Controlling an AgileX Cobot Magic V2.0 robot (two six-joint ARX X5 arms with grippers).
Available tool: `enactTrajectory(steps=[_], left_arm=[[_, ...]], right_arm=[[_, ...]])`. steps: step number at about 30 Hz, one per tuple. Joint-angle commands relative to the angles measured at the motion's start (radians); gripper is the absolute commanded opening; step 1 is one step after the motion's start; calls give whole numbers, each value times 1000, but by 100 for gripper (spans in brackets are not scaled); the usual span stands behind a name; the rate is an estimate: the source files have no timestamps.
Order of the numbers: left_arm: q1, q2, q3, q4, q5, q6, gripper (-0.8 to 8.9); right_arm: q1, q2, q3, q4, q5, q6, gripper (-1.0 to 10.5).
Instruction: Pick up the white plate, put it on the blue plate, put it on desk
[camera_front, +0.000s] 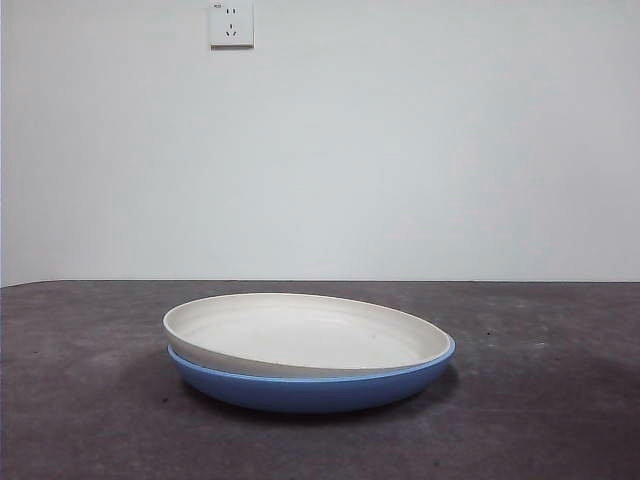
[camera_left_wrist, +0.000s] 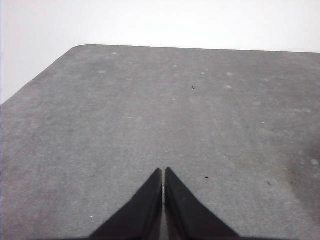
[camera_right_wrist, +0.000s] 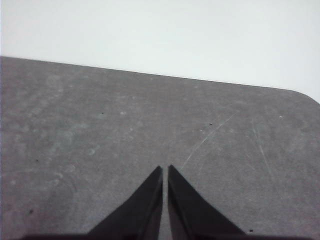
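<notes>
The white plate (camera_front: 300, 333) rests on the blue plate (camera_front: 310, 388), slightly tilted, at the middle of the desk (camera_front: 80, 400) in the front view. Neither arm shows in the front view. My left gripper (camera_left_wrist: 163, 171) is shut and empty over bare desk (camera_left_wrist: 150, 110). My right gripper (camera_right_wrist: 165, 168) is shut and empty over bare desk (camera_right_wrist: 125, 125). Neither wrist view shows the plates.
A white wall with a socket (camera_front: 231, 24) stands behind the desk. The desk's rounded far corner shows in the left wrist view (camera_left_wrist: 80, 47) and in the right wrist view (camera_right_wrist: 307, 95).
</notes>
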Motion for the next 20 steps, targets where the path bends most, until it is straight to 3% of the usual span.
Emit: enactTrajectory(steps=[1, 20], left_arm=[[0, -1, -5, -43, -9, 12, 10], [0, -1, -5, -43, -9, 12, 10]], right_arm=[[-11, -13, -20, -5, 3, -46, 14], [-40, -41, -26, -113, 2, -44, 14]])
